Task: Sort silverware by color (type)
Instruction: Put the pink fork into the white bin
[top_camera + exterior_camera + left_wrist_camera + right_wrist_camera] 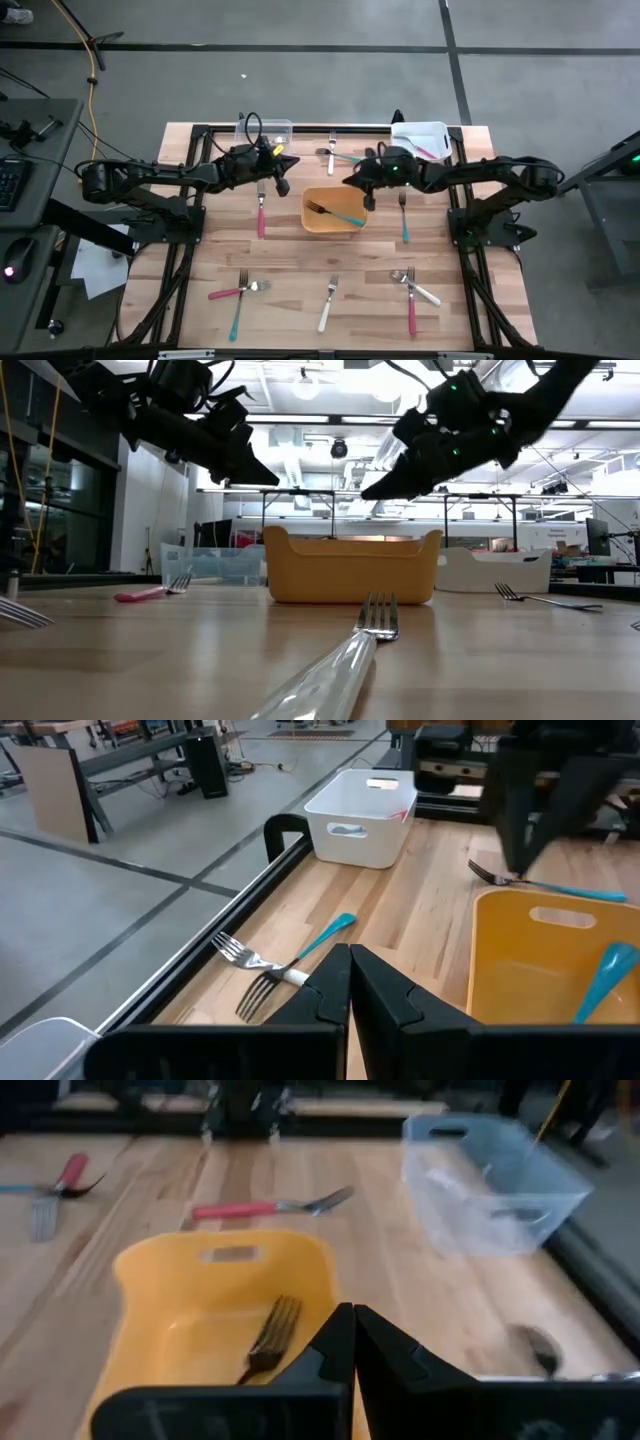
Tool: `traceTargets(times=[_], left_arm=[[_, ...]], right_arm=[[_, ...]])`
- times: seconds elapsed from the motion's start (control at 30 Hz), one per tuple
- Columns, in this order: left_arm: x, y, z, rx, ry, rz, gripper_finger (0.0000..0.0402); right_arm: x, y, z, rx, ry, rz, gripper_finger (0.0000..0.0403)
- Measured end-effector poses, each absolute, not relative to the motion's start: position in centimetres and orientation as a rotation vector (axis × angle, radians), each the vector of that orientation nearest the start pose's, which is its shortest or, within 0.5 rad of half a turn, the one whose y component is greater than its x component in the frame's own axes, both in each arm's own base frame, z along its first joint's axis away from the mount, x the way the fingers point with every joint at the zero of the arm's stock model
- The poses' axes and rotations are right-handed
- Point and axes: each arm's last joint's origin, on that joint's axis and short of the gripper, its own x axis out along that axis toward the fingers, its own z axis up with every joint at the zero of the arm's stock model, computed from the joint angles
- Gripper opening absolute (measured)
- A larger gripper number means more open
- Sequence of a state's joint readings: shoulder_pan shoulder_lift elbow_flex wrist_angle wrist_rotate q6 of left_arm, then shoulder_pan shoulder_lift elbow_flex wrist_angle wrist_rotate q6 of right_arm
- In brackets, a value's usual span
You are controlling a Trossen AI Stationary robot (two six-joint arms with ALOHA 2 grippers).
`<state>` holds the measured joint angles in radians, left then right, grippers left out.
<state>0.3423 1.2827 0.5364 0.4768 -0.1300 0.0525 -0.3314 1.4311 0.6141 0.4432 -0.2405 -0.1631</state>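
Note:
My left gripper [281, 183] [350, 965] is shut and empty, hovering above the table just left of the yellow bin [335, 228], over the tine end of a red-handled fork [261, 212]. My right gripper [352, 181] [353, 1325] is also shut and empty, above the bin's far right corner. A teal-handled fork [338, 213] lies flat inside the bin. A teal fork [405, 218] lies on the table right of the bin. A white fork and a teal fork [300, 955] lie crossed near the far edge. In the low view both grippers [265, 475] [372, 490] hang clear above the bin.
A clear bin [265, 130] and a white bin [420, 138] holding a pink fork stand at the far edge. Near the front edge lie a pink and a teal fork [238, 292], a white fork [328, 303], and a pink and a white fork [414, 290]. Black frame rails border the table.

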Motion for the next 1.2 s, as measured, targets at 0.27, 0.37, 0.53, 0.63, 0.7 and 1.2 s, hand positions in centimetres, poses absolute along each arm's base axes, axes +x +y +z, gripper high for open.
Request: traceTargets(times=[0.27, 0.37, 0.53, 0.63, 0.7, 1.2], left_arm=[[24.7, 9.5, 22.1, 0.021, 0.260, 0.454, 0.0001], [24.9, 9.7, 22.6, 0.018, 0.255, 0.442, 0.0001], [24.9, 9.8, 22.6, -0.011, 0.269, 0.447, 0.0001], [24.7, 9.7, 22.0, -0.034, 0.322, 0.448, 0.0001], [24.6, 9.7, 21.7, -0.042, 0.353, 0.446, 0.0001], [24.9, 7.1, 21.6, -0.128, 0.686, 0.379, 0.0044]], right_arm=[[25.4, -9.7, 17.8, -0.060, 0.316, -0.119, 0.0000], [25.3, -9.9, 17.8, -0.062, 0.317, -0.127, 0.0000], [25.0, -10.5, 17.7, -0.077, 0.316, -0.105, 0.0000], [24.8, -11.1, 17.8, -0.088, 0.304, -0.104, 0.0000], [24.6, -11.6, 18.1, -0.100, 0.273, -0.123, 0.0000], [24.1, -12.9, 18.6, -0.102, 0.233, -0.180, 0.0000]])
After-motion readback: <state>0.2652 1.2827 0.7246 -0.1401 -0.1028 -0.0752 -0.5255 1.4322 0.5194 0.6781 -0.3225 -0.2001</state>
